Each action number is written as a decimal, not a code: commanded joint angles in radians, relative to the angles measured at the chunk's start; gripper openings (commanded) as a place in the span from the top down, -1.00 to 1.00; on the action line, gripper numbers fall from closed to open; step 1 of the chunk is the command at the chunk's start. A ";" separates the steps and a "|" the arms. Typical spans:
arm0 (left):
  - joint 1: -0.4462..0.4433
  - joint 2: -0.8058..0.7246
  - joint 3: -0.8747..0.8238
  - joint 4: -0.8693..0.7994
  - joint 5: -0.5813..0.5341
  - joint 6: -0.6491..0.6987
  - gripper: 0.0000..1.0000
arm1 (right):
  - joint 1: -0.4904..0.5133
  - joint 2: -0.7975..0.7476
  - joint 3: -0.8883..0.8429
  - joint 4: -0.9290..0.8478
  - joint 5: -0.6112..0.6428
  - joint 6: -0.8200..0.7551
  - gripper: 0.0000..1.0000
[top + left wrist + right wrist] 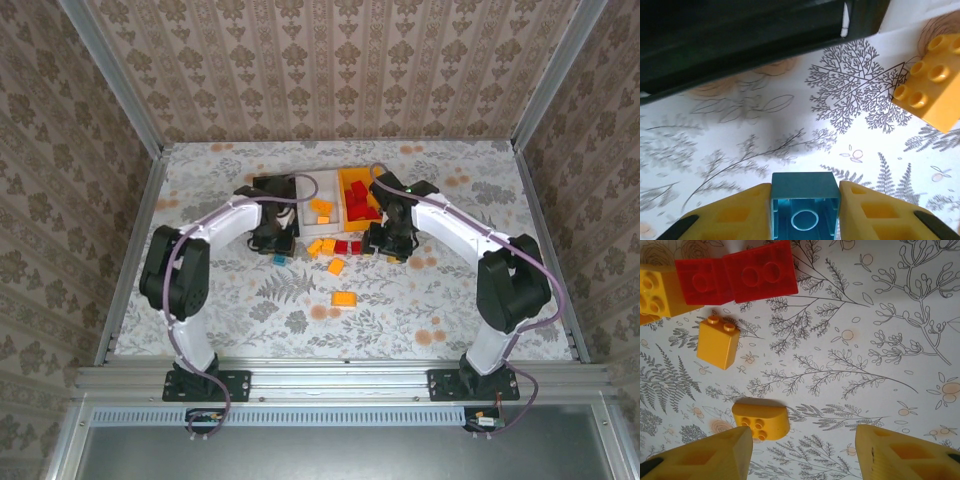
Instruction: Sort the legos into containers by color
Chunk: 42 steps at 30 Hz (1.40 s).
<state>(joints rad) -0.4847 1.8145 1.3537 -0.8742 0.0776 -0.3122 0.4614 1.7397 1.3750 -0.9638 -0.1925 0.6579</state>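
The left jaws are clamped on a blue brick (805, 202). The right jaws stand apart above the counter (865, 340), near a rounded orange brick (760, 421).

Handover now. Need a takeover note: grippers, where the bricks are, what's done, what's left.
Left gripper: shut on a blue brick, just short of the black bin.
Right gripper: open, empty, over bare table.
Done: orange bricks in the white bin, red bricks in the orange-yellow bin. What the black bin holds can't be made out.
Left: bin the blue brick, then clear several loose orange bricks and two loose red bricks off the table.
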 commanded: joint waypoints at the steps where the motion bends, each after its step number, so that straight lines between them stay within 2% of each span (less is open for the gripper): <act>1: 0.057 -0.042 0.090 -0.058 -0.007 0.031 0.29 | 0.010 -0.038 -0.016 0.018 -0.007 0.022 -0.15; 5: 0.116 0.029 0.228 -0.080 0.006 0.057 0.28 | 0.022 -0.052 -0.026 0.019 -0.003 0.033 -0.15; 10: 0.173 0.199 0.475 -0.121 0.031 0.056 0.18 | 0.056 -0.081 -0.062 0.014 0.003 0.055 -0.15; 14: 0.185 0.327 0.657 -0.162 0.038 0.058 0.01 | 0.119 -0.083 -0.092 0.026 -0.016 0.066 -0.15; 17: 0.189 0.377 0.732 -0.183 0.039 0.051 -0.23 | 0.177 -0.036 -0.054 -0.029 -0.013 0.020 -0.17; 23: 0.195 0.309 0.654 -0.160 0.044 0.050 -0.46 | 0.298 0.098 0.052 -0.124 0.042 -0.079 -0.23; 28: 0.204 0.151 0.475 -0.114 0.047 0.057 -0.60 | 0.362 0.204 0.130 -0.164 0.081 -0.129 -0.31; 32: 0.208 0.010 0.303 -0.083 0.047 0.056 -0.70 | 0.370 0.255 0.157 -0.174 0.096 -0.132 -0.41; 36: 0.212 -0.110 0.150 -0.055 0.047 0.049 -0.87 | 0.370 0.290 0.177 -0.181 0.110 -0.120 -0.63; 38: 0.216 -0.153 0.097 -0.048 0.045 0.045 -0.99 | 0.371 0.311 0.190 -0.183 0.108 -0.115 -0.65; 42: 0.222 -0.197 0.043 -0.052 0.042 0.052 -1.00 | 0.371 0.352 0.212 -0.186 0.101 -0.108 -0.67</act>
<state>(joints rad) -0.2729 1.6447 1.4227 -0.9344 0.1150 -0.2680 0.8349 2.0563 1.5543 -1.1069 -0.1104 0.5453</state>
